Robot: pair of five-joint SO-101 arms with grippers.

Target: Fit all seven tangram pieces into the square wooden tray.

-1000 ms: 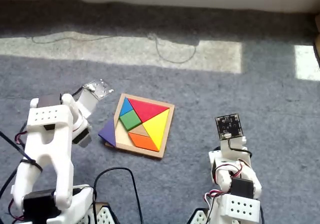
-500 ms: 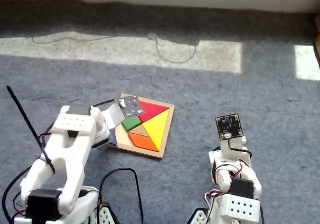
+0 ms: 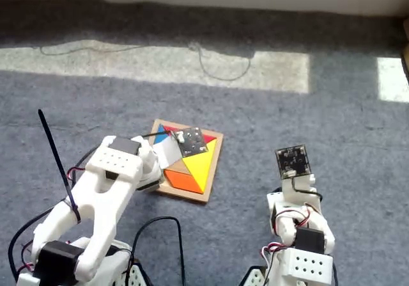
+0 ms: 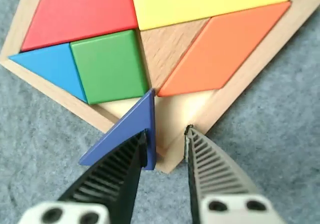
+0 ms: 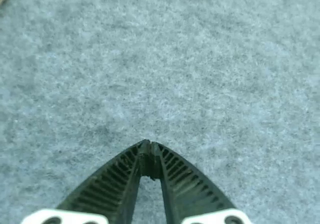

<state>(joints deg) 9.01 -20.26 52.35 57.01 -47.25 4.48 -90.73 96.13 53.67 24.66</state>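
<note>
Left pincer (image 4: 166, 132) now over tray (image 4: 241, 78)

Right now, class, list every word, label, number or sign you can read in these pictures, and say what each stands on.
None can be read.
The wooden tray and its coloured pieces, such as the green square and the dark blue triangle, are plain.
The small dark circuit board on the right arm's wrist carries specks, too small to read as marks.
The grey carpet bears no print.
</note>
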